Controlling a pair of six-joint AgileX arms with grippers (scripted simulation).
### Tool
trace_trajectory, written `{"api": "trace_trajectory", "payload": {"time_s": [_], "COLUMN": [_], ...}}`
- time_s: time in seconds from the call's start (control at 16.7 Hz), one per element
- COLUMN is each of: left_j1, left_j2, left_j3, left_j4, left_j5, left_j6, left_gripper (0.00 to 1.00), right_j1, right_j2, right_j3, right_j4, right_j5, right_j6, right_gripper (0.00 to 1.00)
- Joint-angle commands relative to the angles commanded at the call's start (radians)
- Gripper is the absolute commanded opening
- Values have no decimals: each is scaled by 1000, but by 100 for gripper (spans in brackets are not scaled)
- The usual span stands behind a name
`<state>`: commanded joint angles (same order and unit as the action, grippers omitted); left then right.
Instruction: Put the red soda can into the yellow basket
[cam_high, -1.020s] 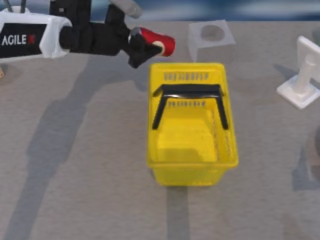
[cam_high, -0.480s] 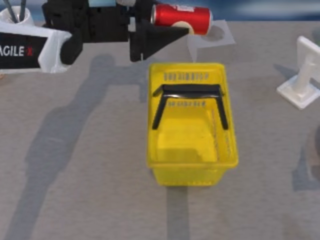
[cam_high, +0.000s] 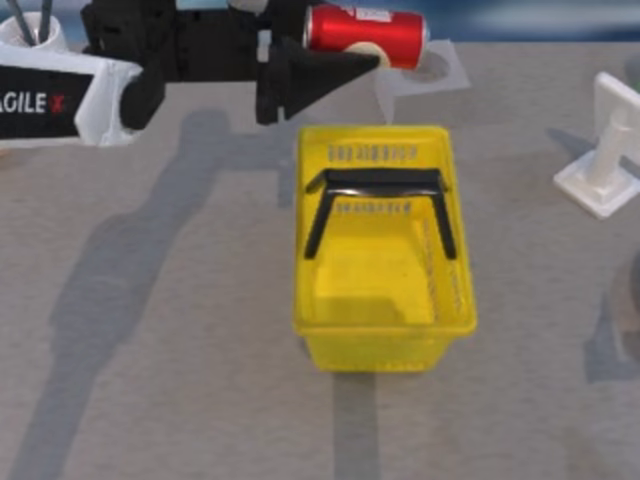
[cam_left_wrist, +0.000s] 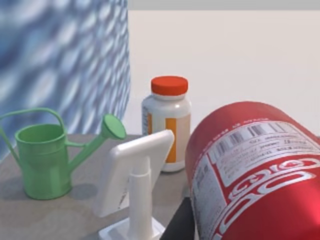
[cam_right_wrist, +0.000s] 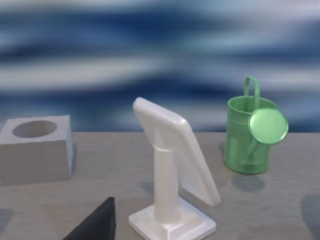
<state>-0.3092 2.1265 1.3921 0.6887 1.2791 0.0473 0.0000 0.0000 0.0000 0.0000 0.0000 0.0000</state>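
**Grey table against a blurred blue backdrop**

A grey, lightly textured table (cam_high: 180, 350) fills the top view, crossed by long soft shadows that fall toward its near left. Behind its far edge runs a backdrop (cam_right_wrist: 150, 55) of smeared blue and white bands. In the left wrist view the same mottled blue panel (cam_left_wrist: 60, 60) stands beside a plain pale wall (cam_left_wrist: 225, 65). The lighting is even and soft.
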Motion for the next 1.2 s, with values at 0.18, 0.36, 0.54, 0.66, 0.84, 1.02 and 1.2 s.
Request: {"api": "trace_trajectory", "payload": {"time_s": [0.18,0.36,0.54,0.66,0.84,1.02,1.2], "left_j1": [3,13,20,21,21,21,21], "left_j2": [58,150,218,227,227,227,227], "left_j3": [-17,-50,-78,-82,-82,-82,-82], "left_j4": [71,213,306,316,316,316,316], "left_j5": [4,4,3,2,2,2,2], "left_j6": [-2,-5,-7,-7,-7,-7,-7], "left_gripper": [0,0,0,0,8,30,53], "right_j1": [0,0,0,0,0,0,0], "right_j2": [0,0,0,0,0,0,0], "right_j3": [0,0,0,0,0,0,0], "right_j4": [0,0,0,0,0,0,0], "right_j5": [0,0,0,0,0,0,0], "right_j6": [0,0,0,0,0,0,0], "right_gripper": [100,100,100,100,100,100,100]}}
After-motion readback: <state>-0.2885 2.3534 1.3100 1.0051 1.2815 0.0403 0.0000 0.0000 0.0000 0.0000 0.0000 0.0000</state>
